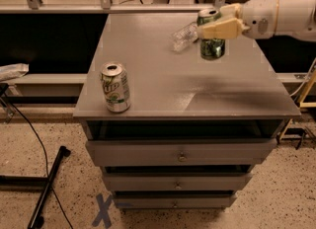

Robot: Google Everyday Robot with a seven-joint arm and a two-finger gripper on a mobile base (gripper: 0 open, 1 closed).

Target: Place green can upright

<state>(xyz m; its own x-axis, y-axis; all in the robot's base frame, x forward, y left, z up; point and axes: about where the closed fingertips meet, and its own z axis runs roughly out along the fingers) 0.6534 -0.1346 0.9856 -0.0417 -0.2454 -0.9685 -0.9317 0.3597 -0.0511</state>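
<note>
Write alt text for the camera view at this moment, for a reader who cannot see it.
The gripper, reaching in from the right, grasps the green can upright over the back right of a grey drawer cabinet. A clear plastic bottle lies just left of it; a paler can stands at the front left corner.

The grey cabinet top (187, 90) carries a white-and-green can (115, 87), upright near its front left corner. A clear plastic bottle (183, 36) lies far back on the right. Just beside it the green can (213, 49) is held upright in the air, with the gripper (210, 25) clasped around its upper part.
</note>
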